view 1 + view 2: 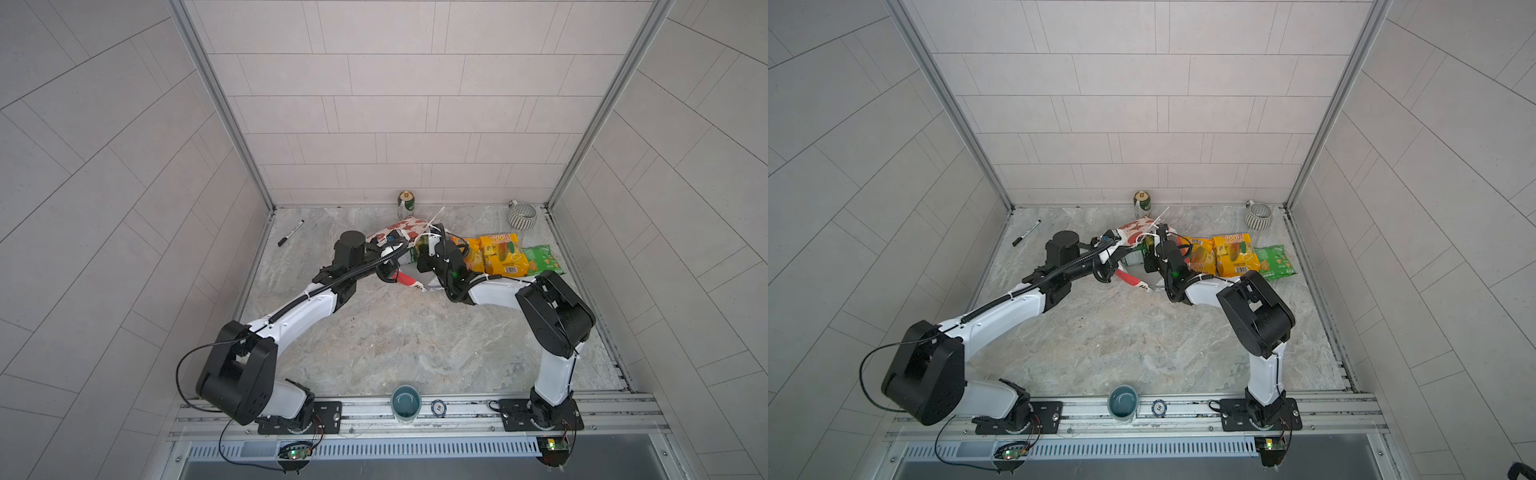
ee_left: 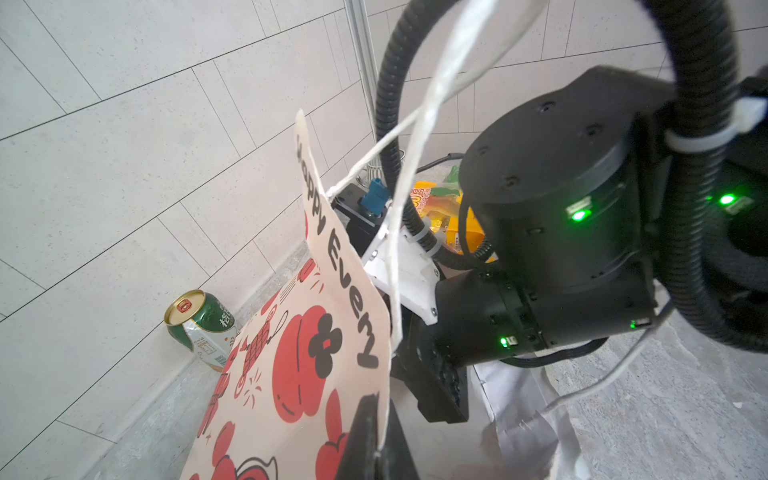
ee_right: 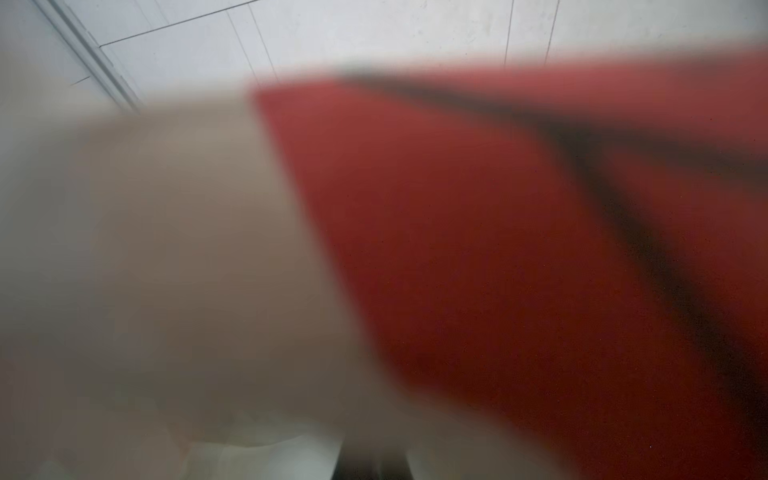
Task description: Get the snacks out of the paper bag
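Paper bag (image 2: 299, 365): rim sat clamped in left end effector (image 2: 380, 444). Right end effector (image 1: 420, 258) was closed inside it.

surface: grey marbled tabletop (image 1: 395, 332) | on it: marker (image 1: 291, 233); can (image 1: 405, 203); striped mug (image 1: 522, 216); snack packets (image 1: 503, 253); paper bag (image 1: 395, 227), seemingly resting

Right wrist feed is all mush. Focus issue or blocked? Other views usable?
Right wrist: blocked, bag too close to focus; only wall tiles readable. Left wrist: sharp, bag lettering legible. Both top views: sharp, evenly lit, no glare.
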Controlling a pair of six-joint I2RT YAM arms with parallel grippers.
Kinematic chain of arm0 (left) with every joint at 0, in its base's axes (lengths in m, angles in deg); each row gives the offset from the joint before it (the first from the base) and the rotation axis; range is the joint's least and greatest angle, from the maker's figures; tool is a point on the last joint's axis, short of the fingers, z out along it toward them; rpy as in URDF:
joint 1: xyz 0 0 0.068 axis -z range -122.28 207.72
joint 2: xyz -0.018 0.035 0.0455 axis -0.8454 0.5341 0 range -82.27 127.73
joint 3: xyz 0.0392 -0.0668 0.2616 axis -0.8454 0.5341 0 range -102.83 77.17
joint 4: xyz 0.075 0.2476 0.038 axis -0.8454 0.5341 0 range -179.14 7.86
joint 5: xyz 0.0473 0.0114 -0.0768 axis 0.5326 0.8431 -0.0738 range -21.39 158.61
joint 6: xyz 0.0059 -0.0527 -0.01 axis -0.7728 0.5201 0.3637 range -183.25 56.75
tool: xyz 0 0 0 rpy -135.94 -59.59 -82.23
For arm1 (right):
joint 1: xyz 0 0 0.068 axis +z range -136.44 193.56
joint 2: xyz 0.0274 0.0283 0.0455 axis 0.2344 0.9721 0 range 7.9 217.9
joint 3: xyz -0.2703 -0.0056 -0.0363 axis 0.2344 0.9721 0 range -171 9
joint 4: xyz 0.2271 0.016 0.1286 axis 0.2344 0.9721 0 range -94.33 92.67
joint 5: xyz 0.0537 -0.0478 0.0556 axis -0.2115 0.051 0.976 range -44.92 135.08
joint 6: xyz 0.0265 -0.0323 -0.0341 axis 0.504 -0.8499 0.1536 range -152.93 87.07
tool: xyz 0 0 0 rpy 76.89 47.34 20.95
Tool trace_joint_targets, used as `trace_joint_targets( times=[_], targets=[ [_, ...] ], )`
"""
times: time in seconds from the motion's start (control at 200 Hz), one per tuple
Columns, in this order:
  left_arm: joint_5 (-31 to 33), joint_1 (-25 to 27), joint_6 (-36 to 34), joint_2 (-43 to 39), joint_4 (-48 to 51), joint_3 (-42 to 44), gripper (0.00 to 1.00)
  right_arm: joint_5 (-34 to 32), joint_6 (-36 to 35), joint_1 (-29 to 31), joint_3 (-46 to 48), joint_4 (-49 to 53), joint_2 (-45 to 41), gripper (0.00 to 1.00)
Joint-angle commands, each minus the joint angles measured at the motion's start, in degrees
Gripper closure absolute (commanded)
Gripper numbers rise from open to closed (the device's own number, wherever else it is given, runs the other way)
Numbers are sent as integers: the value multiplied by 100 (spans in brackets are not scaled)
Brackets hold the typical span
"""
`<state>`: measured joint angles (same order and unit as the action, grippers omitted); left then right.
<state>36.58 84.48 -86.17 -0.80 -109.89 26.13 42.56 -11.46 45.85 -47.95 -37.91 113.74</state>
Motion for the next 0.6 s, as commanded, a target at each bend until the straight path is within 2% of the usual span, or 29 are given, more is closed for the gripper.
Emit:
trace_joint_targets(
  times=[0.0, 0.115, 0.195, 0.355, 0.52, 0.59],
  targets=[
    [-213, 40, -10, -26, -289, 31, 100, 238, -130, 7, 194, -111, -431, 100],
    [-236, 40, -8, -16, -291, 27, 100, 26, -198, 4, 298, 51, -682, 100],
    [-267, 39, 29, 7, -332, 25, 100, -186, -240, -21, 248, 228, -715, 82],
    [-310, 44, 51, 4, -358, 27, 100, -476, -303, -49, -153, 807, -528, 63],
    [-319, 39, 43, -8, -343, 27, 100, -669, -89, -46, -466, 954, -125, 51],
    [-310, 39, 42, -17, -342, 38, 100, -800, 54, -41, -574, 1005, 25, 50]
  ],
)
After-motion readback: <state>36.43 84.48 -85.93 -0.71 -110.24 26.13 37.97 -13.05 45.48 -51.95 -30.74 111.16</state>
